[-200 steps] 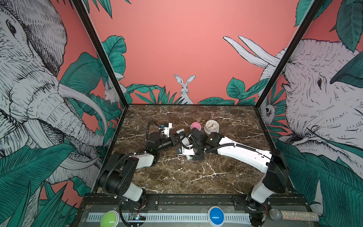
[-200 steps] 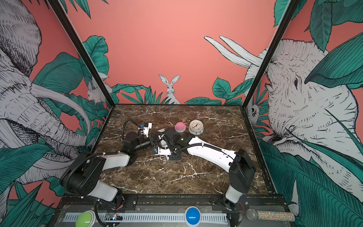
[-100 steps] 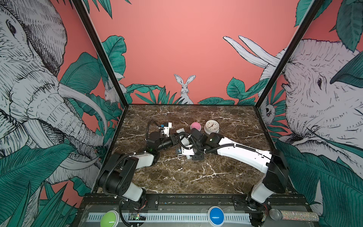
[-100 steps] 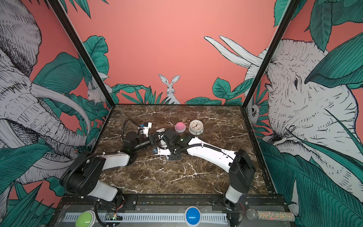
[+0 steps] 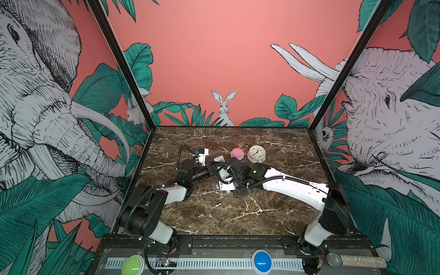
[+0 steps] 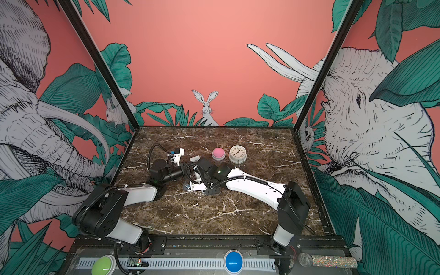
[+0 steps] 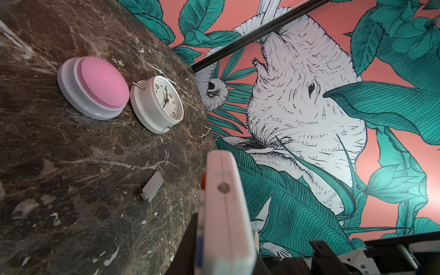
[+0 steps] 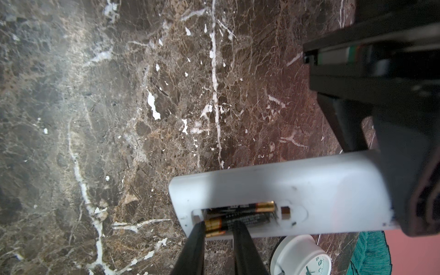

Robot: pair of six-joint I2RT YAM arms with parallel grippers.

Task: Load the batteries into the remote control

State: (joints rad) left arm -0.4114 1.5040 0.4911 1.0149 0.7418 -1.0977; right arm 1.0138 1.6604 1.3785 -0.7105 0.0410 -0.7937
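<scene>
Remote control: the remote control (image 8: 285, 188) is held off the table (image 5: 228, 214) at mid-scene, on the near side of the pink dome button (image 7: 95, 88) and the clock (image 7: 159, 104); its plain back is turned to the right wrist camera, with the battery bay (image 8: 296, 214) uncovered
Batteries: the batteries (image 8: 252, 217) are seen side by side in the bay, copper ends opposed; the cell by the bay's edge looks raised at one end, so it is judged not fully seated
Left claw: the left claw (image 7: 223, 252) is clamped across one end of the remote; its broad faces are pinched
Right claw: the right claw (image 8: 219, 228) is set narrow, tips at the raised cell; whether the cell is gripped cannot be told
Handling: the cells are judged small, stiff, smooth and prone to roll; the remote is judged light, rigid plastic, apt to pivot if pushed far from the clamp
Hold: a cell is best taken across its middle or pressed down at its raised end
Cover: a small white cover (image 7: 152, 187) is left flat on the table, just far of the remote
</scene>
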